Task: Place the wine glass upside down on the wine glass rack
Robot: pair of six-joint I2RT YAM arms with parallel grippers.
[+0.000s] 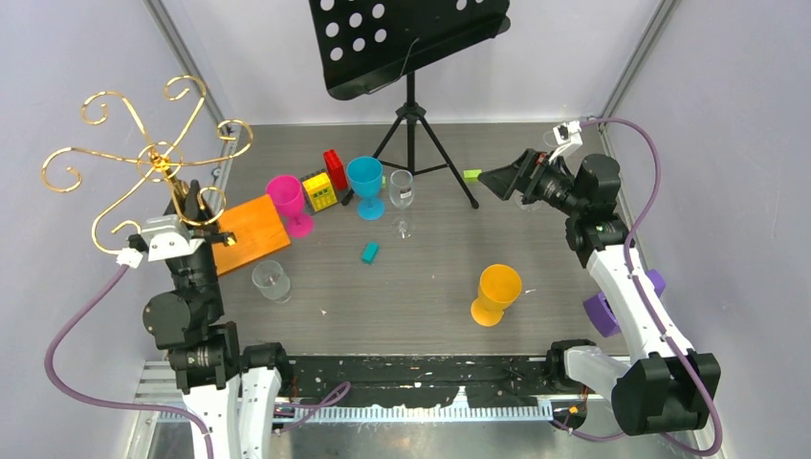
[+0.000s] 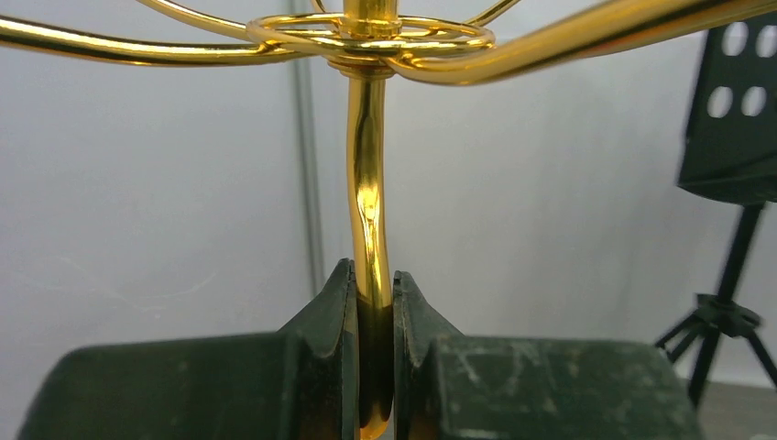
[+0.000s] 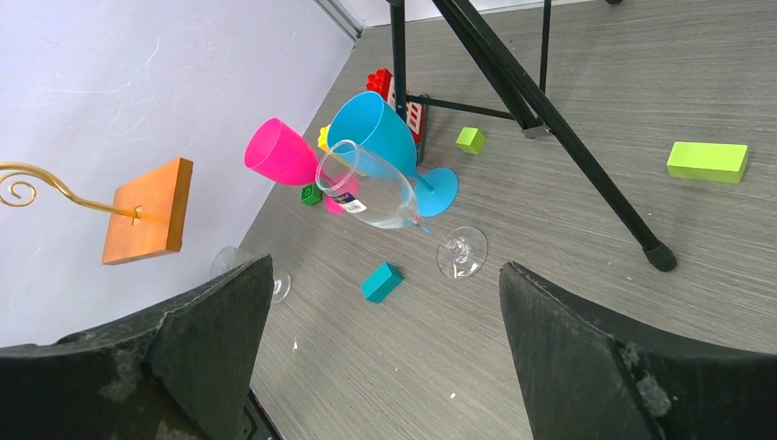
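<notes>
Left gripper [image 2: 374, 316] is clamped on the rack [image 1: 158, 158], low on its stem, one pad on each side of the gold rod and the loops spread above. Right gripper [image 3: 385, 270] hangs wide open with nothing between its fingers, at the table's 2 o'clock in the top view. It faces the glass [image 1: 402, 191], which stands upright at its 9 o'clock, near the table's middle.

A blue goblet [image 1: 366, 185] stands just beside the glass at 9 o'clock, and a tripod [image 1: 445, 160] leg runs past at 1 to 3 o'clock. A second glass [image 1: 272, 280] sits at 5 o'clock of the rack's orange base [image 1: 253, 234].

The step in hand looks like setting the rack down on its base. Best to come in for the glass from 4 o'clock, the free side, under the tripod leg and away from the goblet. Straddle the bowl low or the stem high, and close softly, since thin glass slips. Pick a grip that leaves room for the wrist to roll the glass over. The left hold should set the rack down on the table and let go, so a loop at the table's 9 o'clock stays put for the foot.
</notes>
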